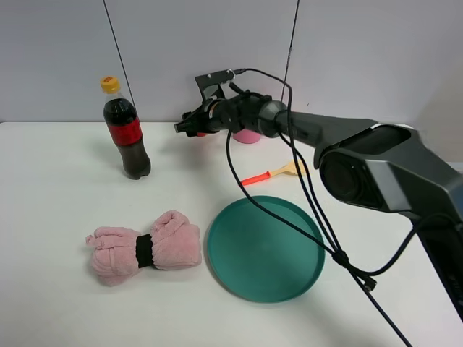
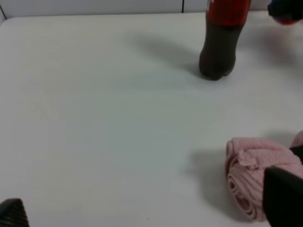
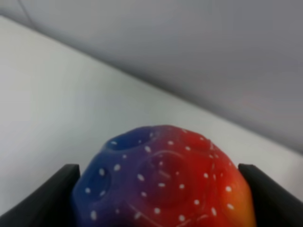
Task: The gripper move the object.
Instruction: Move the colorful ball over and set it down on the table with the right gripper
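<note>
My right gripper (image 1: 187,126) reaches across to the back middle of the table and hangs above it, to the right of the cola bottle. It is shut on the rainbow-mottled ball (image 3: 163,182), which sits between its two black fingers (image 3: 52,198) in the right wrist view. In the high view only a red sliver of the ball (image 1: 200,134) shows under the claw. The ball (image 2: 286,12) also shows at the edge of the left wrist view. My left gripper (image 2: 147,213) is open and empty, well above the table near the pink towel; it is out of the high view.
A cola bottle (image 1: 126,134) stands at the back left. A pink pot (image 1: 248,136) sits behind the right arm. A rolled pink towel (image 1: 145,248) and a green plate (image 1: 264,246) lie in front. An orange-handled utensil (image 1: 275,173) lies behind the plate. Black cables (image 1: 318,231) trail over the plate.
</note>
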You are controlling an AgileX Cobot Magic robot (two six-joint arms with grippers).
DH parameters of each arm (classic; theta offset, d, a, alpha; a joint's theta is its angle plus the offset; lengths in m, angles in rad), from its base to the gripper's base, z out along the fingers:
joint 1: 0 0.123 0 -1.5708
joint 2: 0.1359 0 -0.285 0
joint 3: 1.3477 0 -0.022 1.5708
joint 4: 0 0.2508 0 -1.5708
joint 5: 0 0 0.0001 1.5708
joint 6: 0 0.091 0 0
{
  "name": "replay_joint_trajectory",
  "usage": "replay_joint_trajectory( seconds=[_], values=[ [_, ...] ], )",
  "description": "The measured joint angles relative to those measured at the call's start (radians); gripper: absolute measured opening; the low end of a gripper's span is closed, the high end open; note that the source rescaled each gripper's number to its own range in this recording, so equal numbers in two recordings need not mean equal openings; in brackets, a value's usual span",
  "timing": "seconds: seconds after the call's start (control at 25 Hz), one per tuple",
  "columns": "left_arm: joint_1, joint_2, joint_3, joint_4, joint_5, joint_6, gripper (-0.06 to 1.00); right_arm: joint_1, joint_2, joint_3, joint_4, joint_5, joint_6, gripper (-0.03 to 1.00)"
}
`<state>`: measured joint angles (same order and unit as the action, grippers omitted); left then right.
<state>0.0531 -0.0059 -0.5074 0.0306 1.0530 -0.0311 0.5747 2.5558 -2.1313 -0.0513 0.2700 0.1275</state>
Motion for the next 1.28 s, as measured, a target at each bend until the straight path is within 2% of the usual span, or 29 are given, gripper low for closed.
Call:
replay_joint_trajectory(
  seconds=[0.2, 0.4, 0.88, 1.08, 1.28],
  values=[
    [0.0, 0.0, 0.0, 0.0, 0.0, 0.0, 1.0, 0.024, -0.158, 0.0, -0.001, 0.195, -0.03, 0.0],
    [0.0, 0.0, 0.0, 0.0, 0.0, 0.0, 1.0, 0.039, -0.287, 0.0, -0.004, 0.442, -0.082, 0.0],
    [0.0, 0.0, 0.0, 0.0, 0.0, 0.0, 1.0, 0.039, -0.417, 0.0, -0.026, 0.916, -0.181, 0.0],
    [0.0, 0.0, 0.0, 0.0, 0.0, 0.0, 1.0, 0.039, -0.449, 0.009, -0.024, 0.948, -0.202, 0.0],
    [0.0, 0.0, 0.0, 0.0, 0.0, 0.0, 1.0, 0.039, -0.541, 0.115, -0.023, 0.95, -0.204, 0.0]
  ],
)
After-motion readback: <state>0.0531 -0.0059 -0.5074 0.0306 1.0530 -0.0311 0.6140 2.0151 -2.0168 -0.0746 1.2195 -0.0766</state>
